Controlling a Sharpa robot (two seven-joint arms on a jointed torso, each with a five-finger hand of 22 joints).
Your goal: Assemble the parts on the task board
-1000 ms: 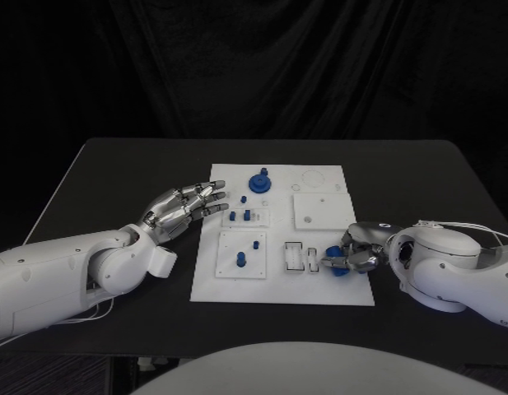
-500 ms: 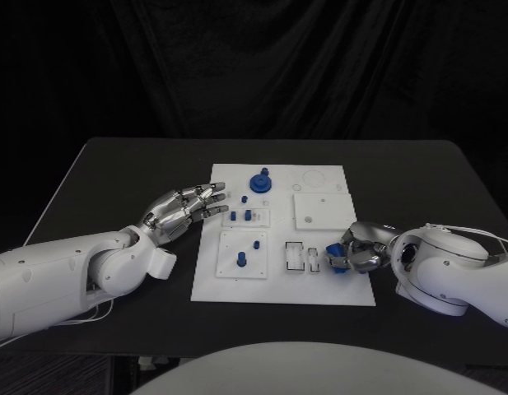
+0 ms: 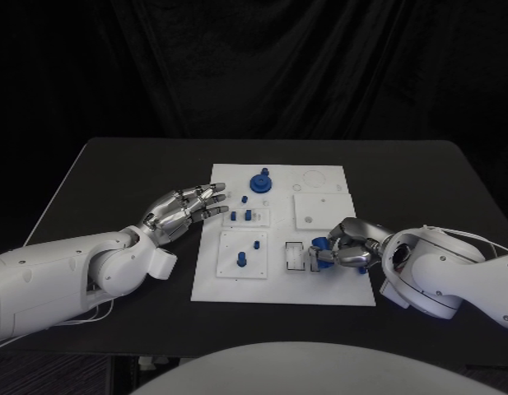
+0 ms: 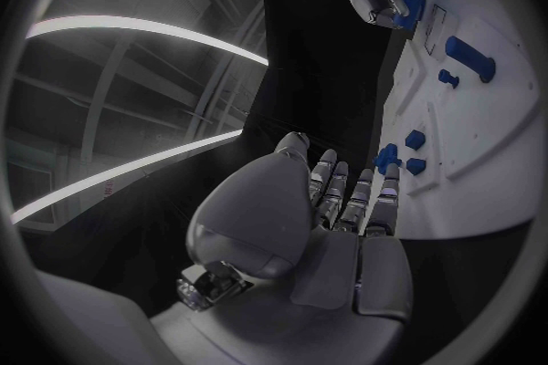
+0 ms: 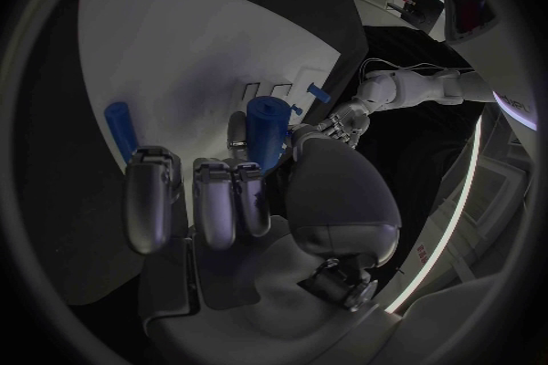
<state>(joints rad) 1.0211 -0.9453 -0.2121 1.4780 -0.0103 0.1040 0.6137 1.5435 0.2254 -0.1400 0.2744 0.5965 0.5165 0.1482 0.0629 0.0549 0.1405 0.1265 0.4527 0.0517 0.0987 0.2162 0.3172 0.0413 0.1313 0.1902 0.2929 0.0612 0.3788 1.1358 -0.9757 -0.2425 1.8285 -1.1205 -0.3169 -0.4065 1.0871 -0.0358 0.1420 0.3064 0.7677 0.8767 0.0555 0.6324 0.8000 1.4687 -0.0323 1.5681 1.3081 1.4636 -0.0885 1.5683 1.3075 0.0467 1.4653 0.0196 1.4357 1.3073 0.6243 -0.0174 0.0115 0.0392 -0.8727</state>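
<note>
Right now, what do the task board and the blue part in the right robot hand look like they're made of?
The task board looks like matte white plastic: flat, even, no glare, though painted metal is possible. The blue part held by the right robot hand looks like smooth moulded or printed plastic, uniformly coloured with a soft sheen.

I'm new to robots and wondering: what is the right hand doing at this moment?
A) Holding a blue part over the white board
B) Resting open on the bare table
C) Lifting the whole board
A: the right hand has its fingers closed around a blue part above the task board.
</note>
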